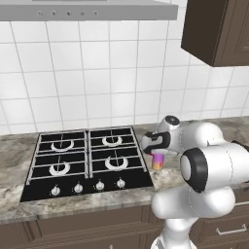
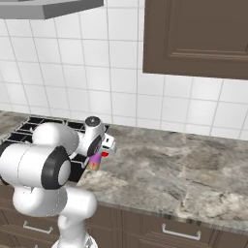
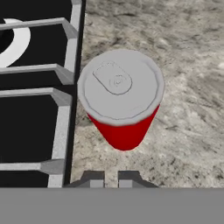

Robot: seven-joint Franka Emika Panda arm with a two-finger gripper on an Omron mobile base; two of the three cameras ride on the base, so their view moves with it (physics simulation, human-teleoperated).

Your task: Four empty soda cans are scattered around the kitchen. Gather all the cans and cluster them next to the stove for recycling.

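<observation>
My gripper (image 1: 158, 163) (image 2: 95, 163) points down over the grey counter just right of the stove (image 1: 87, 160), empty, near a purple soda can with a tan band (image 1: 158, 160) (image 2: 95, 161). This can stands on the counter. In the hand view the two fingertips (image 3: 92, 177) stand close together at the bottom. Just beyond them a bright red soda can (image 3: 124, 131) with a silver top stands upright on the counter, close against the stove's right edge (image 3: 65, 131).
Grey marbled counter (image 2: 169, 169) stretches far to the right of the stove. White tiled wall behind. A dark wall cabinet (image 1: 219, 29) (image 2: 193, 34) hangs above the counter, and a range hood (image 1: 87, 9) hangs over the burners. Drawer fronts (image 2: 179, 232) run below.
</observation>
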